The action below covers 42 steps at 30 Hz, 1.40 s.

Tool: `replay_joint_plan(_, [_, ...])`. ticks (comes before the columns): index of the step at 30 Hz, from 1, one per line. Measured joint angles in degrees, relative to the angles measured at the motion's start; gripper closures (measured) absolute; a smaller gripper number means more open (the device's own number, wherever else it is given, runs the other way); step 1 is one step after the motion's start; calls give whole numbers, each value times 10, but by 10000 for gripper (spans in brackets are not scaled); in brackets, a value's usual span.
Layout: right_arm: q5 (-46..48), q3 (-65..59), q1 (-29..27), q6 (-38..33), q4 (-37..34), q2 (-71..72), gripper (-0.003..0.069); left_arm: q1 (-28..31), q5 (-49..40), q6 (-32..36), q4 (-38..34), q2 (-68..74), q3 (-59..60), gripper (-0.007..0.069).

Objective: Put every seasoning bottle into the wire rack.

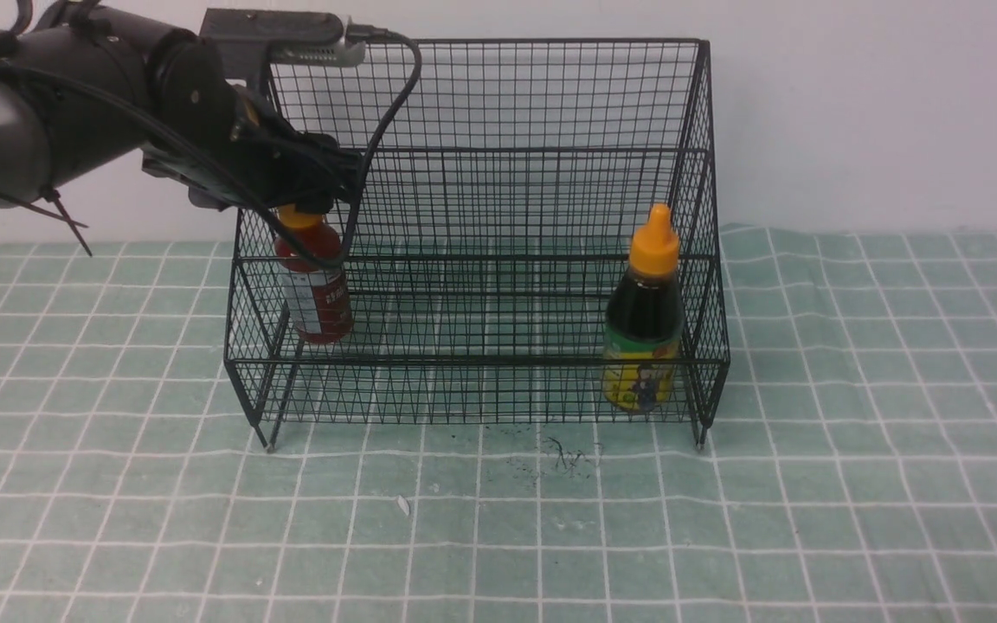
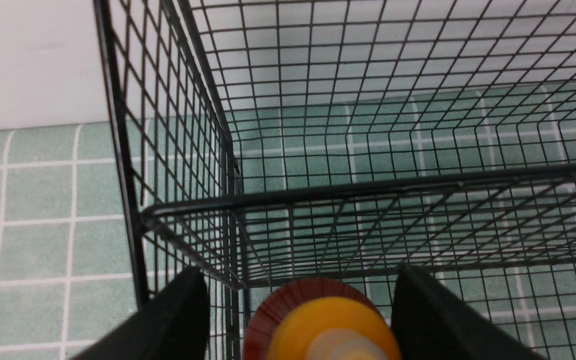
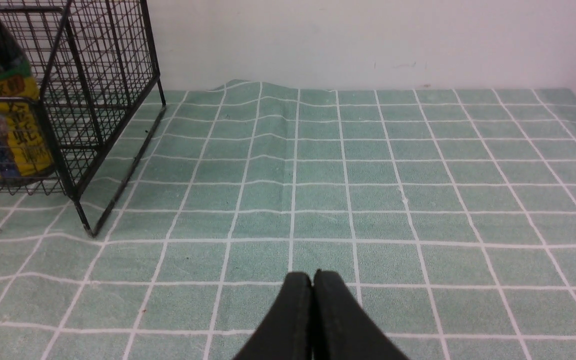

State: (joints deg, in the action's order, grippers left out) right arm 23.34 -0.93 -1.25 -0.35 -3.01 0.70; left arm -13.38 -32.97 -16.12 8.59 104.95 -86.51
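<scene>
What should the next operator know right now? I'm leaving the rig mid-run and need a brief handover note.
Left gripper: open, fingers either side of the red sauce bottle's cap with gaps showing, so no grip.
Right gripper: shut, empty, out over the green checked cloth beside the rack.
Red sauce bottle: upright inside the wire rack, at its left end.
Dark sauce bottle: upright inside the rack, at its right end.
Done: both bottles are in the rack.
Left: probably only lifting the left arm clear of the rack without knocking the red bottle.
</scene>
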Motion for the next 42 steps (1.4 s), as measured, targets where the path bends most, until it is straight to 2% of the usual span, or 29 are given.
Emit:
replay_joint_plan(5, [0,0,0,0,0,0,673,0,-24,1,0,-37,0,182])
replay_joint_plan(7, [0,0,0,0,0,0,673,0,-34,1,0,-75,0,207])
replay_joint_plan(12, [0,0,0,0,0,0,673,0,-97,1,-2,-200,-1,383])
replay_joint_plan(14, [0,0,0,0,0,0,673,0,-149,-1,-2,-275,3,533])
replay_joint_plan(16, [0,0,0,0,0,0,673,0,-157,-2,-3,-337,24,599])
replay_joint_plan(18, [0,0,0,0,0,0,673,0,-156,-2,-6,-371,49,614])
replay_joint_plan(21, [0,0,0,0,0,0,673,0,-126,-5,-13,-499,150,631])
replay_joint_plan(28, [0,0,0,0,0,0,673,0,70,-5,-14,-736,410,631])
replay_joint_plan(32, [0,0,0,0,0,0,673,0,141,-11,-33,-840,519,631])
replay_joint_plan(33, [0,0,0,0,0,0,673,0,141,-12,-33,-844,523,631])
replay_joint_plan(38, [0,0,0,0,0,0,673,0,127,-63,-151,-917,595,631])
replay_joint_plan(42, [0,0,0,0,0,0,673,0,94,-58,-166,-932,603,631])
